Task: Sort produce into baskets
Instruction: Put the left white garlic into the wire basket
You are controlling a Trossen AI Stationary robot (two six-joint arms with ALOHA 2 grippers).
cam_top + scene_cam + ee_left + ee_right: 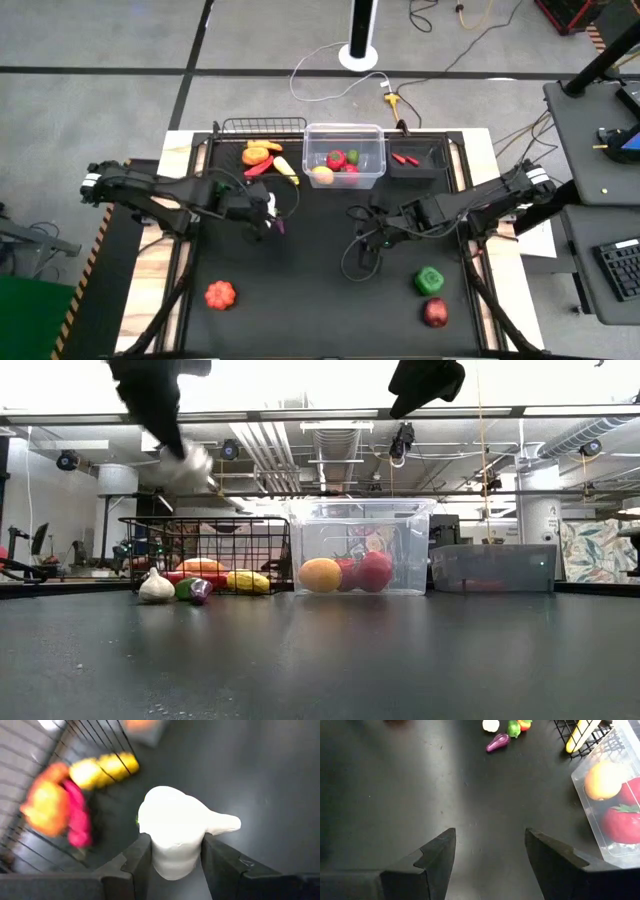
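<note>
My left gripper (265,212) is shut on a white garlic (175,830) and holds it above the table, just in front of the black wire basket (262,128). The basket holds a carrot, yellow corn (102,769) and a red chilli. Another garlic (156,587), a small green piece and a purple eggplant (497,742) lie on the table below it. The clear bin (345,155) holds a tomato (373,570) and a yellow fruit. The low dark tray (418,160) holds red chillies. My right gripper (490,845) is open and empty near the table's middle. My left gripper pinches the garlic's round bulb (155,852) between its two fingers, one finger on each side. The fingers slant down from above. The garlic is lifted clear of the table (185,465), and its pointed tip (227,824) sticks out sideways.
An orange pumpkin (220,294) lies at the near left. A green pepper (430,280) and a red fruit (435,312) lie at the near right. The dark table top between them is bare. Cables lie on the floor beyond the table.
</note>
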